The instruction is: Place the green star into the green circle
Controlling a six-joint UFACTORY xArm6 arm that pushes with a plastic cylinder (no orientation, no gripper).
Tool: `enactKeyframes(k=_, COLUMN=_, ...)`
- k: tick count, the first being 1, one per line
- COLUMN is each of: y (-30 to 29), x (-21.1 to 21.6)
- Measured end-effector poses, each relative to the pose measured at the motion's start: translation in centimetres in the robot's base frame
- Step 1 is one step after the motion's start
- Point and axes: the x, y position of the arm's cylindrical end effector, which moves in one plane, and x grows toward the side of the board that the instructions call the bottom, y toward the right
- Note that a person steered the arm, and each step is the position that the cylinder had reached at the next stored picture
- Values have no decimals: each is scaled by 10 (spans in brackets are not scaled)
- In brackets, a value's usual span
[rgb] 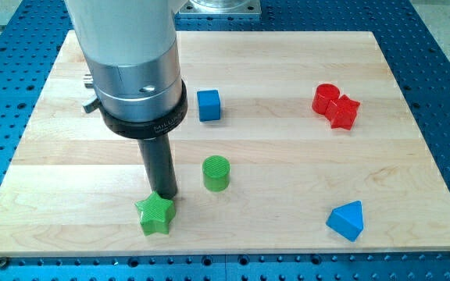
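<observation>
One arm [127, 47] enters from the view's top left, its pale housing and metal collar hanging over the wooden board [287, 172], with the dark rod [159, 168] dropping straight down from the collar. My tip [165, 195] sits at the upper edge of the green star [155, 215]; it appears to touch the star's top, though the rod's end partly merges with the block, so contact cannot be confirmed. The rod ends plain, with no jaws, so nothing is grasped or clenched; it only stands against the block.

Green star: lies flat near the view's bottom edge of the board, left of centre, points clearly cut, upper face lighter than its sides.

Green circle [216, 173]: an upright ribbed cylinder, up and to the view's right of the star, near it but apart, and just beside the rod's right.

Other blocks: blue cube [208, 104] above the cylinder; red cylinder [325, 98] touching a red star-like block [344, 112] at upper right; blue triangular block [346, 220] at lower right.
</observation>
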Motion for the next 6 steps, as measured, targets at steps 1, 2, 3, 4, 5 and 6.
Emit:
enactKeyframes(k=1, y=-15, x=-24)
enactKeyframes(k=2, y=-95, x=-16)
enactKeyframes(k=3, y=-130, x=47)
enactKeyframes(k=4, y=-116, x=71)
enactKeyframes(k=5, y=-46, x=71)
enactKeyframes(k=6, y=-4, x=71)
